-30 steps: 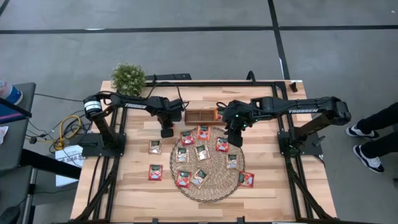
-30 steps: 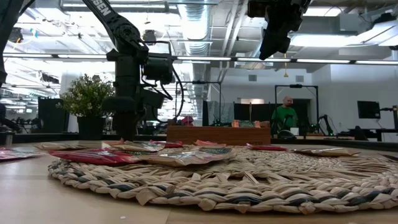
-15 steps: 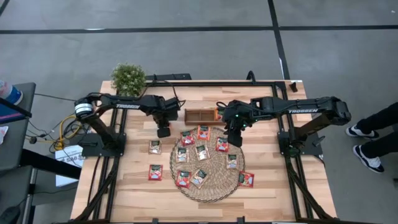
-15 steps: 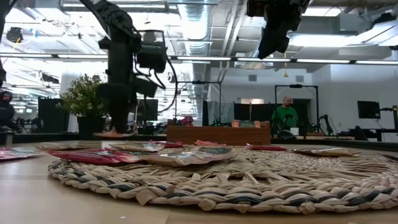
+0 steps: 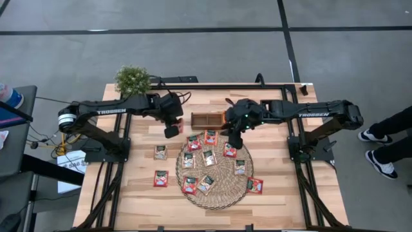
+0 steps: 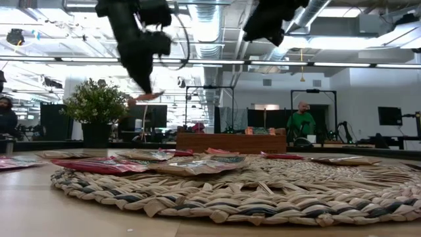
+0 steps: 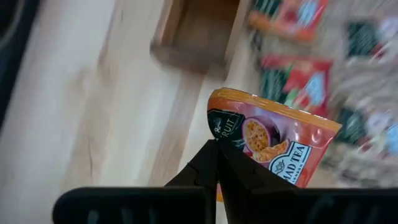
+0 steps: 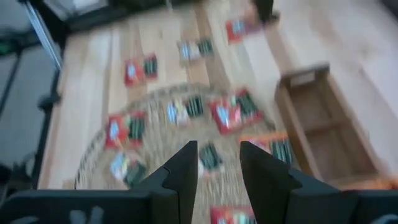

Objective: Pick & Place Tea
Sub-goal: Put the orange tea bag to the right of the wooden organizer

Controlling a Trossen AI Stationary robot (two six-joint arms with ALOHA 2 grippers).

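An orange passion-fruit tea sachet (image 7: 273, 146) is pinched by one corner between the closed fingers of the left gripper (image 5: 171, 131), which holds it lifted clear of the table, just left of the small wooden tray (image 5: 208, 120); in the low view the sachet (image 6: 148, 96) hangs tilted under the gripper, well above the tabletop. The remaining sachets lie flat, most on the round wicker mat (image 5: 219, 196), with two on the bare wooden table (image 5: 138, 187) to the mat's left: one beige sachet (image 5: 160, 152) and one red sachet (image 5: 160, 178).

The step in hand looks like carrying the held sachet to the tray; since the grip is only on a corner, the packet can swing or slip, so the move right should be slow and level; bring it over one compartment, lower it until its free edge is inside the walls, and only then part the fingers.

The right gripper (image 5: 235, 136) hovers over the far edge of the mat beside the tray's right end, fingers apart and empty; the left arm should keep to the tray's left compartment to stay clear of it.
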